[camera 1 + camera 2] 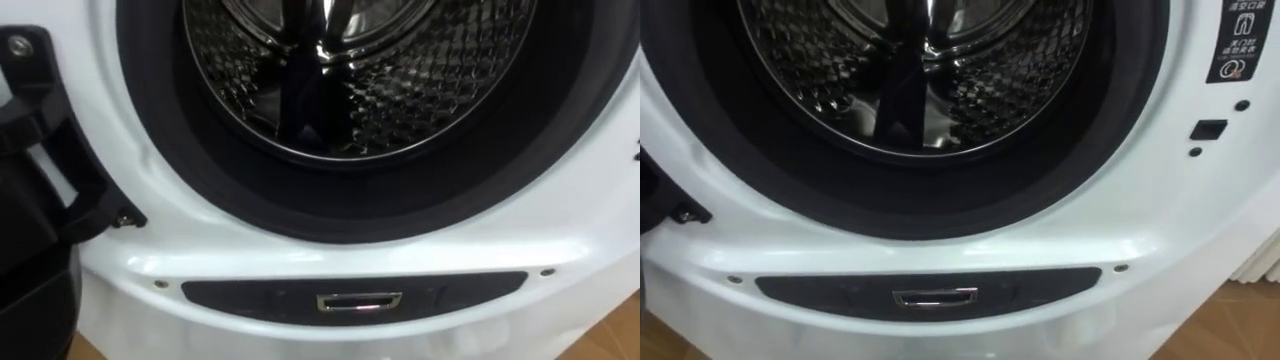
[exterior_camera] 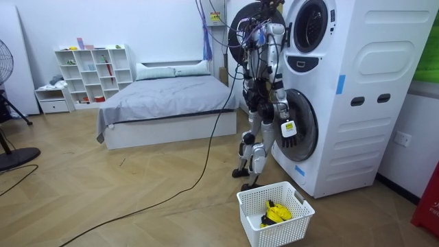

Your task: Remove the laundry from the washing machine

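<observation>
Robot stands right at the stacked washing machine [image 2: 370, 103], head level with the upper drum [image 1: 350, 80]. The open door [image 2: 239, 31] is swung to the robot's left, with its hinge [image 1: 60, 190] at the left of the opening.

Right hand [image 2: 287, 128] hangs low, just beside the lower door [image 2: 306, 134]; its fingers are wide apart. From that hand the drum mouth is up and forward, so I'd expect the next reach to be a lift, then straight in.

The dark vertical streak [image 1: 300, 90] in the drum may be a lifter rib, a reflection or cloth; can't tell, so no long axis to give.

The clothes I can place are a yellow bundle [image 2: 276, 213] in the white basket [image 2: 255, 198], on the floor near the robot's feet.

Writing: a black sticker [image 1: 1238, 40] right of the opening carries white characters and an icon, not legible. The dark panel [image 1: 355, 297] below the drum has a chrome latch slot and no readable text.
</observation>
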Motion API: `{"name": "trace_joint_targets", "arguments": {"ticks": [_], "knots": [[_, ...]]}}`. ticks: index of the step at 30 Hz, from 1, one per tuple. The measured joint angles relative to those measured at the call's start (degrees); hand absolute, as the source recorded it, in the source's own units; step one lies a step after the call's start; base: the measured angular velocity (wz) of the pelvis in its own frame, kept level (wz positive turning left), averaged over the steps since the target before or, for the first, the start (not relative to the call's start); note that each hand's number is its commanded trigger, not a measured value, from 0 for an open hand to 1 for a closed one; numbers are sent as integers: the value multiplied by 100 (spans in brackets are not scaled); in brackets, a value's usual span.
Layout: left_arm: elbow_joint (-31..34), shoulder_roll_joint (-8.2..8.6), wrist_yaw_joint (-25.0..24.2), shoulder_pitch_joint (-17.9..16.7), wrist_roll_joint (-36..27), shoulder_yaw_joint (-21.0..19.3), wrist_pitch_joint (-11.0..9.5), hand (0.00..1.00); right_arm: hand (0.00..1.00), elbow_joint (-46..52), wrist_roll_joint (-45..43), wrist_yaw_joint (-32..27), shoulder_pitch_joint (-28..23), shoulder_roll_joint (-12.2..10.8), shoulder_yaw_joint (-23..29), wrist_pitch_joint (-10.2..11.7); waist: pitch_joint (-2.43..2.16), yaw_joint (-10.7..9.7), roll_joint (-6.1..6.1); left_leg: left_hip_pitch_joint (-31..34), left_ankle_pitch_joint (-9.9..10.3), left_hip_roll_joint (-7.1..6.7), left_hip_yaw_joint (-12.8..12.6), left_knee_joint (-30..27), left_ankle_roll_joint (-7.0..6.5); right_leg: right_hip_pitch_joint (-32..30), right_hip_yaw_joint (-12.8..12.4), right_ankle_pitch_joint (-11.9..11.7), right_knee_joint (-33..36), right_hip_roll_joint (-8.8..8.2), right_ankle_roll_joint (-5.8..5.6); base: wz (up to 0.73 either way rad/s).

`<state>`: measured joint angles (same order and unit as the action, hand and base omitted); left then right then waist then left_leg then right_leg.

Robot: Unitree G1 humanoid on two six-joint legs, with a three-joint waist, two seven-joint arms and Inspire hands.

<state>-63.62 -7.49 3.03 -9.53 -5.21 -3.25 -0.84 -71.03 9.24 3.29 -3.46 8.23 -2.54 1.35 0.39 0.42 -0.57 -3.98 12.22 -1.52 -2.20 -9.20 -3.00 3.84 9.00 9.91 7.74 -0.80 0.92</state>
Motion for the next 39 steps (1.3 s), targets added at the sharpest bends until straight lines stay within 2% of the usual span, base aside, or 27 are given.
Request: {"name": "trace_joint_targets", "arguments": {"ticks": [16, 19, 20, 21, 23, 25, 26, 27, 28, 29, 30, 31, 32, 33, 34, 35, 36, 37, 38, 39], "knots": [[-33, 14, 38, -122, 83, -105, -1, 0, 0, 128, 214, 57, -219, 13, 167, 137, 5, -26, 130, -62, 14, 66, 7, 42, 15, 22, 50, -8, 49, 40, 12, 1], [-2, 25, 54, -127, 162, -123, -3, 0, 0, 199, 124, 59, -217, 17, 227, 136, 20, -12, 168, -44, 111, 99, 49, -107, 33, -18, 60, 12, 111, 78, 37, -2], [9, 23, 54, -134, 169, -123, -5, 0, 0, 249, 39, 59, -208, 22, 222, 119, 0, 6, 176, 57, 204, 140, 24, -309, 54, -94, 57, 32, 186, 107, 65, -11], [8, 23, 45, -145, 187, -143, -5, 0, 0, 286, 7, 63, -199, 24, 234, 106, 15, 21, 187, 111, 235, 159, 6, -421, 62, -115, 57, 43, 234, 119, 85, -8], [82, 44, 15, -127, 213, -235, 3, 0, 0, 495, -222, 72, -201, 27, 282, 118, 15, 40, 172, 475, 290, 178, -15, -1089, 148, -222, 46, 72, 327, 140, 135, -2], [274, 55, -51, -129, 271, -249, 4, 0, 0, 472, -415, 78, -109, 35, 425, 123, 9, 32, 186, 854, 294, 191, 31, -1729, 171, -316, 49, 75, 370, 168, 199, -6], [430, 70, -124, -121, 340, -296, 4, 0, 0, 469, -545, 71, -69, 56, 558, 152, -16, 5, 230, 1072, 311, 246, 100, -2096, 242, -413, 90, 61, 422, 152, 263, -8], [477, 90, -145, -108, 357, -328, -2, 0, 0, 456, -571, 63, -57, 76, 619, 185, -13, 2, 248, 1171, 345, 296, 88, -2329, 297, -455, 152, 59, 450, 160, 304, -24], [456, 136, -155, -69, 357, -335, 1, 0, 0, 414, -582, 50, 8, 126, 622, 223, 12, 6, 307, 1281, 371, 478, 31, -3085, 322, -491, 271, 85, 599, 200, 373, -49], [397, 158, -185, -74, 343, -326, 9, 0, 0, 430, -581, 39, 34, 139, 614, 239, -30, -33, 400, 1173, 314, 642, -36, -3729, 419, -484, 365, 119, 701, 284, 428, -47], [396, 156, -216, -62, 327, -323, 15, 0, 0, 445, -580, 31, 32, 134, 615, 244, -35, -110, 431, 1086, 278, 723, -14, -3956, 478, -474, 434, 131, 731, 329, 451, -6], [395, 138, -262, 46, 301, -319, 46, 0, 0, 467, -579, 27, 40, 123, 618, 233, -21, -329, 452, 887, 250, 846, 94, -4111, 518, -497, 572, 148, 835, 376, 492, 39], [399, 144, -277, 201, 299, -255, 51, 0, 0, 471, -581, 11, 0, 131, 634, 208, -5, -400, 431, 612, 241, 930, 152, -3925, 536, -631, 707, 164, 1061, 374, 519, 48], [424, 147, -324, 411, 290, -127, 46, 0, 0, 482, -583, -35, -4, 133, 664, 154, 26, -401, 416, 336, 340, 986, 185, -3546, 685, -812, 811, 158, 1278, 360, 533, 28], [425, 144, -354, 522, 289, -63, 46, 0, 0, 484, -583, -76, -3, 126, 673, 141, 21, -399, 440, 212, 512, 987, 183, -3279, 770, -898, 830, 154, 1349, 338, 538, 10], [432, 152, -376, 686, 287, 57, 45, 0, 0, 489, -581, -119, 4, 123, 715, 104, 63, -386, 383, 31, 811, 983, 97, -2803, 811, -1105, 906, 127, 1419, 288, 547, 5], [435, 153, -376, 742, 280, 137, 45, 0, 0, 493, -572, -134, -4, 125, 724, 104, 60, -386, 386, -1, 959, 994, 91, -2614, 810, -1180, 971, 84, 1400, 283, 537, 0], [439, 146, -375, 870, 328, 258, 46, 0, 0, 511, -564, -191, 24, 109, 728, 102, 62, -378, 413, -20, 1225, 1027, 93, -2307, 830, -1339, 1026, -35, 1392, 301, 526, -3], [417, 150, -374, 930, 352, 346, 45, 0, 0, 585, -571, -207, 23, 93, 775, 88, 61, -364, 442, 1, 1424, 1033, 89, -2008, 788, -1507, 1051, -204, 1404, 303, 524, -8], [399, 150, -375, 983, 353, 381, 46, 0, 0, 622, -595, -212, 24, 77, 841, 51, 60, -326, 451, 18, 1498, 1018, 69, -1865, 726, -1614, 1048, -314, 1425, 295, 528, -12]]}}
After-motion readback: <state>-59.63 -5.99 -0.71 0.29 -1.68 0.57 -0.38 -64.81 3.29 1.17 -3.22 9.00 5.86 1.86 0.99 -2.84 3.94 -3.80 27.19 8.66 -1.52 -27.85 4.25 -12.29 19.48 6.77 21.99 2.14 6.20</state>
